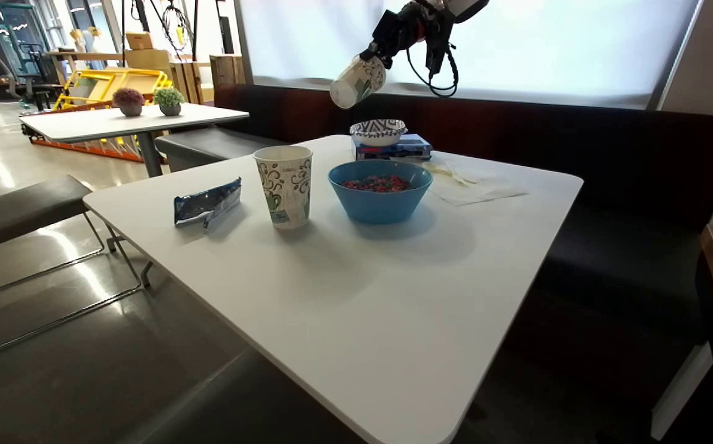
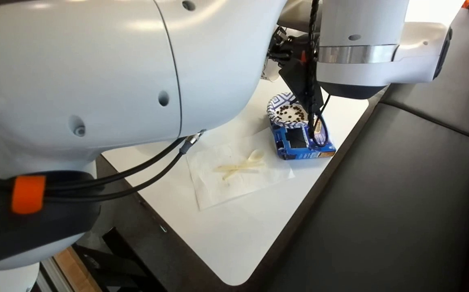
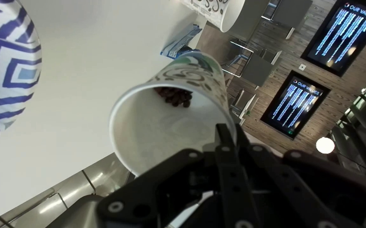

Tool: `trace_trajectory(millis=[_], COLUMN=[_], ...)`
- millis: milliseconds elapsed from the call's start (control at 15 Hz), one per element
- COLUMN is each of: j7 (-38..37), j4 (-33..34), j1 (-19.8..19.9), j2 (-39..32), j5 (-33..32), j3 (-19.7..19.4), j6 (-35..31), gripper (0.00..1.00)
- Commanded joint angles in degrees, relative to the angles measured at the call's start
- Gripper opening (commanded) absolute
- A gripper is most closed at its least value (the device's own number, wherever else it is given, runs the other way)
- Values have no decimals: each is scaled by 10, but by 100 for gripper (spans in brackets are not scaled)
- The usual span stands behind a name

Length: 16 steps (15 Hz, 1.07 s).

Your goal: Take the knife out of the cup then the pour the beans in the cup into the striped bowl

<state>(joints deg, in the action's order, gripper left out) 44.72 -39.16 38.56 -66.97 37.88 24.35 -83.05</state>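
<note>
My gripper (image 3: 229, 134) is shut on the rim of a printed paper cup (image 3: 195, 74), one finger inside the wall and one outside. Dark beans (image 3: 176, 96) lie at the cup's bottom. In an exterior view the cup (image 1: 356, 83) hangs tilted in the air, base toward the lower left, above and a little beside the striped bowl (image 1: 378, 137). That bowl (image 2: 275, 101) sits on a box with some beans (image 2: 291, 113) in it. Nothing but beans shows inside the cup. Pale utensils (image 2: 240, 166) lie on a napkin; whether the knife is among them I cannot tell.
Under the striped bowl is a blue box (image 2: 307, 148). A blue bowl (image 1: 381, 206) of red and dark bits stands on the table near a similar printed cup (image 1: 285, 191) and a blue wrapper (image 1: 208, 203). The napkin (image 2: 210, 192) lies near the box. A bench backs the table.
</note>
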Motion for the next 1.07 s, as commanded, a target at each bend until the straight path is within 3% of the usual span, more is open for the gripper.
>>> trace_trajectory(millis=[0, 1000], j7=[-14, -90], j4=[11, 44], j1=[9, 40], j2=[-15, -79], j5=[9, 58], j3=[4, 23], j6=[8, 24], gripper=[1, 1])
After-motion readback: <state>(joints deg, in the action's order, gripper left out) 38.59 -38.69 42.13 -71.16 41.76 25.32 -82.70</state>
